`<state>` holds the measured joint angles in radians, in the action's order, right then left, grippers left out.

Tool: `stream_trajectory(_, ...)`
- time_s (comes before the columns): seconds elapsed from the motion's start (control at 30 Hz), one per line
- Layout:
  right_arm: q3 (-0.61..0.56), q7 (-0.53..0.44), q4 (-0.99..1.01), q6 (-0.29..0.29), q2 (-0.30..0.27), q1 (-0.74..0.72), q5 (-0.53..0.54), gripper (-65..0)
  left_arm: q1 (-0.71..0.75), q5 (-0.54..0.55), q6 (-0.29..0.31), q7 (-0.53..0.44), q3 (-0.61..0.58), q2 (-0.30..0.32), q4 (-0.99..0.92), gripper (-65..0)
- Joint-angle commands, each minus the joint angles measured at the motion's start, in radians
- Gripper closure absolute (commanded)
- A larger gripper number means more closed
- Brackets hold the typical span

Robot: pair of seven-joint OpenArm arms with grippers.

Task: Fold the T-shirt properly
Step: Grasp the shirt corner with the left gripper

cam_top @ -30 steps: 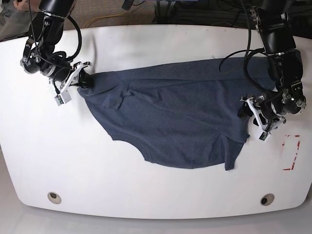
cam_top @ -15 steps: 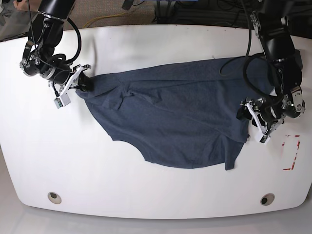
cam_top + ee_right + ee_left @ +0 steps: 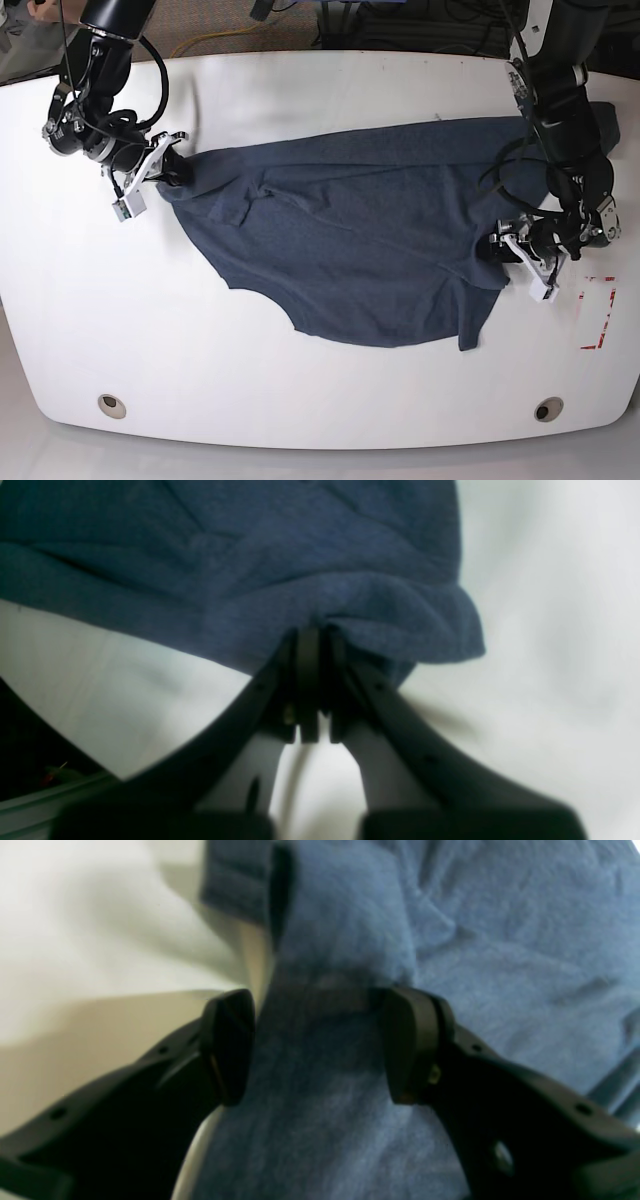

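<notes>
A: T-shirt (image 3: pixel 360 250) location?
B: Spread across the white counter (image 3: pixel 300 90). At the view's left, the right tool (image 3: pixel 168 170) is clamped tight on one corner.
A: And the left tool (image 3: pixel 512 252)?
B: Jaws wide, straddling a fabric fold.

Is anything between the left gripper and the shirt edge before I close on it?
Nothing visible. The left gripper is open with its fingers straddling a bunched strip of the T-shirt; only cloth lies between them. The right gripper is shut on the T-shirt at the opposite end.
</notes>
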<state>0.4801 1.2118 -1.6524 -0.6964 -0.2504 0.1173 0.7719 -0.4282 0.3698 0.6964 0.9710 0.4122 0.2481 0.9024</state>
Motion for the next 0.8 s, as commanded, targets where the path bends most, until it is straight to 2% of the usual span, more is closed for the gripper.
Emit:
stream_trajectory(0.0, 0.004, -0.019, -0.015, -0.002, -0.01, -0.012, 0.024, 0.0, -0.031, 0.004, 0.002, -0.005, 0.001, 0.013, -0.01, -37.1)
stream_trajectory(0.07, 0.004, -0.019, -0.015, -0.002, -0.01, -0.012, 0.024, 0.0, -0.031, 0.004, 0.002, -0.004, 0.004, 0.007, -0.01, -33.2)
stream_trajectory(0.2, 0.004, -0.019, -0.015, -0.002, -0.01, -0.012, 0.024, 0.0, -0.03, 0.004, 0.002, -0.004, 0.004, -0.01, -0.01, -15.7)
stream_trajectory(0.3, 0.004, -0.019, -0.015, -0.002, -0.01, -0.012, 0.024, 0.0, -0.03, 0.004, 0.002, -0.005, 0.006, -0.01, -0.01, -7.9)
stream_trajectory(0.53, 0.004, -0.019, -0.015, -0.002, -0.011, -0.012, 0.024, 0.0, 0.024, 0.005, 0.002, -0.004, 0.006, -0.013, 0.199, -0.3)
stream_trajectory(0.77, 0.004, -0.019, -0.015, -0.002, -0.011, -0.012, 0.022, 0.0, 0.125, 0.004, 0.002, 0.001, 0.0, -0.013, 0.482, -0.1)
